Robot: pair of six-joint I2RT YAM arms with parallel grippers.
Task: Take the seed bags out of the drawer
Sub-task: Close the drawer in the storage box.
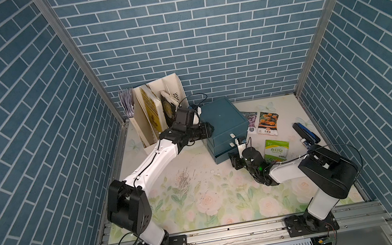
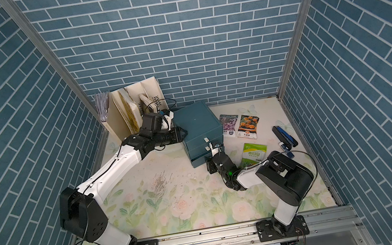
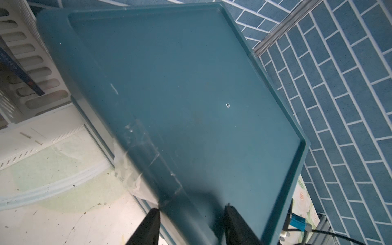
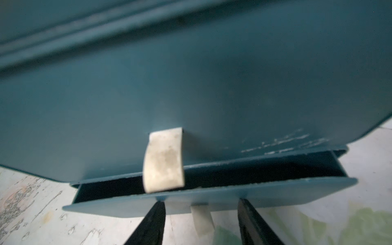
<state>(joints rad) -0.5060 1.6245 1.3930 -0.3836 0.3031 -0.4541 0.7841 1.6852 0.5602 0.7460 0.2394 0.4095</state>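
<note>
**Open right pincer (image 4: 201, 203) at the bottom drawer (image 4: 297, 191)**

Spread wide around the pale pull tab (image 4: 201, 218), not gripping it; drawer slightly ajar. Just beside, flat on the floral table (image 1: 202, 202): green seed bag (image 1: 277, 151). Farther off, beside the teal cabinet (image 1: 221, 121): orange seed bag (image 1: 268, 122), purple seed bag (image 1: 250, 121). Across the cabinet: left pincer (image 3: 192, 209), clamped on its top edge.

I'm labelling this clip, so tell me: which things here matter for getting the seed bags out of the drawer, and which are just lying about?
Part of the job: purple seed bag, orange seed bag, green seed bag, all already out; teal drawer chest; its bottom drawer, slightly open.

Lying about: file rack, books, dark blue tool, small white tube.
</note>
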